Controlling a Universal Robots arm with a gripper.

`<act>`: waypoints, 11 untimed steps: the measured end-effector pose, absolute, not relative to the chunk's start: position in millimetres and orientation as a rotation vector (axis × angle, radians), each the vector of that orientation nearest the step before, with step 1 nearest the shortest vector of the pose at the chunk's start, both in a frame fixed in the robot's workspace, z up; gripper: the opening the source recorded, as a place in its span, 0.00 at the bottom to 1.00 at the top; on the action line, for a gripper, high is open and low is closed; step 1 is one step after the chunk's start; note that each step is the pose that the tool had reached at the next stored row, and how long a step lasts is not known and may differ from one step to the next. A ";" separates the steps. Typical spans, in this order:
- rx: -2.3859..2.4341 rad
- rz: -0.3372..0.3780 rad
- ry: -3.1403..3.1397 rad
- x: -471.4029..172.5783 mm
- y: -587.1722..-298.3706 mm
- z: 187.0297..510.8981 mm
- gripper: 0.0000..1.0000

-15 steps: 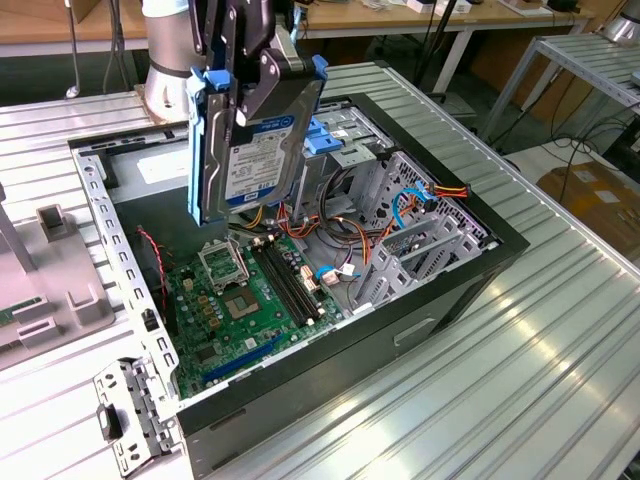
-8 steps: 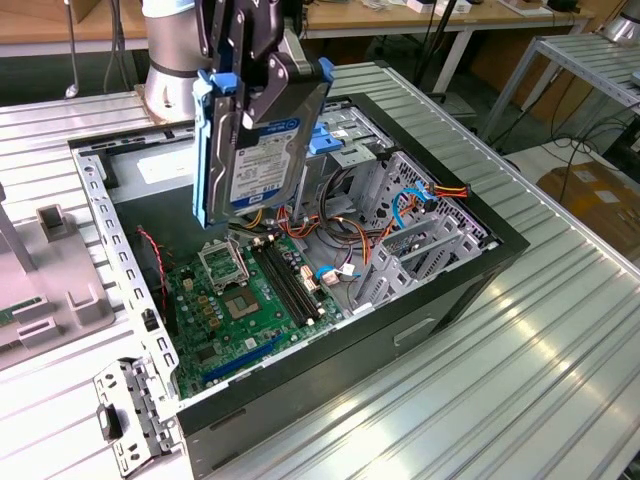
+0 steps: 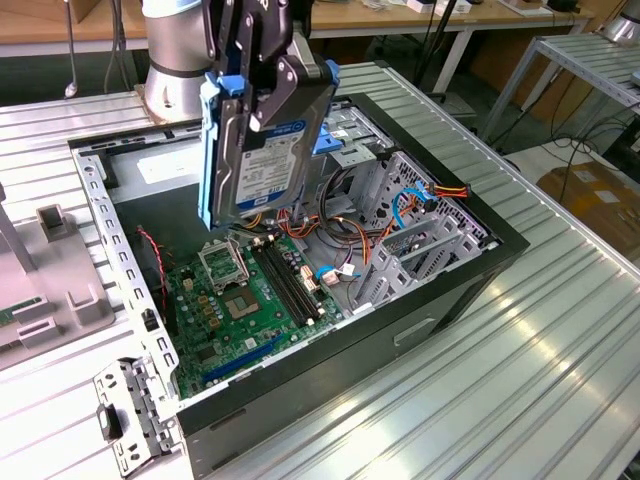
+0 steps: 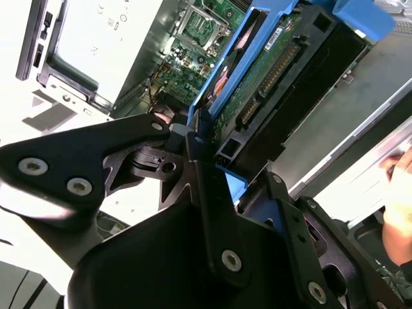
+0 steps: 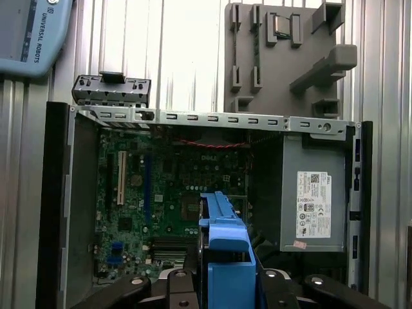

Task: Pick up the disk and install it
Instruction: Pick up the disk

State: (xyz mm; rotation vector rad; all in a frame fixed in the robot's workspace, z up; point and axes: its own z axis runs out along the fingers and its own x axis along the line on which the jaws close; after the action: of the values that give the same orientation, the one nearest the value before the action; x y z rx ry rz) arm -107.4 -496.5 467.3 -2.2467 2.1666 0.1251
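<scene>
A single robot arm is holding the disk [image 3: 268, 165] in the air over an open computer case [image 3: 400, 335], which is lying on its side on a ribbed metal worktop [image 3: 520, 390]. The gripper [image 3: 268, 105] is clamped on the disk from above, its black fingers [image 3: 285, 85] pressing on the two broad faces near the top edge.

In the exterior view the disk is hanging on edge with its long axis running nearly straight up and down, tilted slightly. Its white-and-blue label is facing the camera and a blue carrier rail [image 3: 208, 150] is running down its side. In the second wrist view the disk's green circuit-board underside [image 4: 273, 74] is showing between the blue rails.

The disk is not touching anything in the case. Directly beneath its lower edge the green motherboard [image 3: 235, 300] is lying flat. The metal drive cage [image 3: 420, 225], with a blue bracket [image 3: 335, 140] near its top, is standing toward the exterior view's right of the disk, just beside it and lower down, among loose coloured cables [image 3: 345, 235].

In the first wrist view the blue carrier end [image 5: 222, 241] is pointing down at the motherboard, with the grey power-supply box [image 5: 315, 193] off to one side.

Judging by this, the disk is picked up but not yet seated; the cage lies sideways and below it.
</scene>
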 end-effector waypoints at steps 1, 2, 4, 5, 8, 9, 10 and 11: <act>-2.247 0.125 2.167 -107.0 -496.9 467.2 0.37; -2.247 0.125 2.167 -106.6 -497.3 467.2 0.37; -2.247 0.125 2.167 -105.7 -498.1 467.2 0.37; -2.247 0.125 2.167 -105.4 -498.4 467.2 0.37; -2.247 0.125 2.167 -103.7 -500.2 467.0 0.37; -2.247 0.125 2.167 -103.3 -500.6 467.0 0.37; -2.247 0.125 2.167 -102.8 -501.2 467.0 0.37; -2.247 0.125 2.167 -102.5 -501.6 467.0 0.37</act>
State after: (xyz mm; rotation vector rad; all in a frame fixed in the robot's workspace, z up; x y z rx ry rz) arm -102.5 -501.6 467.0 -2.2467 2.1666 0.1252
